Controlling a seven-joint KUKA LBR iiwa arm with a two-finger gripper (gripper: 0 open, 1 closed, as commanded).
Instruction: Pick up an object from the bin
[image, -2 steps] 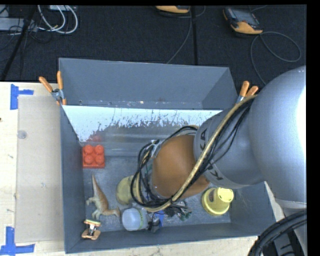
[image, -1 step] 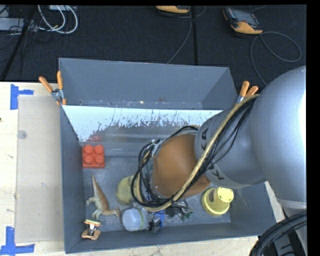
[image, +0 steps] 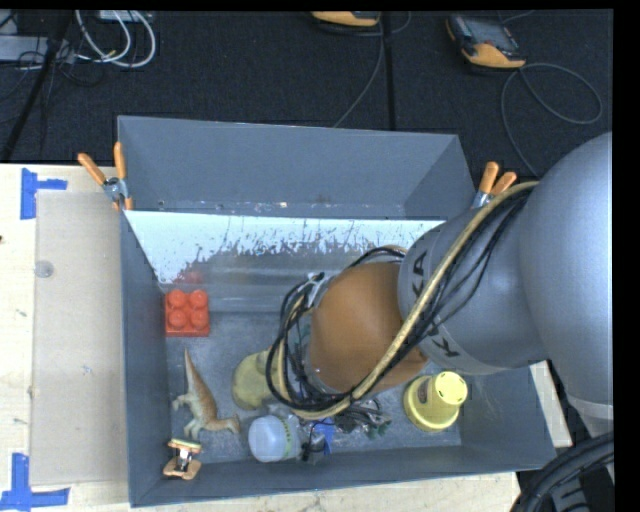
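From my station the biggest thing I see is the grey KUKA arm (image: 560, 270), reaching in from the right over the grey metal bin (image: 300, 170). Its rounded orange wrist cover (image: 360, 325) hangs above the bin's near middle and hides most of the gripper (image: 338, 425), so I cannot tell whether it is spread, pressed together or pinching anything. Just right of it stands a yellow plastic cup-shaped toy (image: 437, 400); just left lies a dull yellow-green rounded lump (image: 252, 380). A red studded building block (image: 187, 311) lies well apart at the left, a tan toy dinosaur (image: 200, 400) nearer me. Nearest the gripper, by the near wall, lie a pale round ball (image: 268, 438), a small blue piece (image: 320, 437) and a dark green scrap (image: 372, 427). A tiny orange-brown figure (image: 182, 460) sits in the near left corner.
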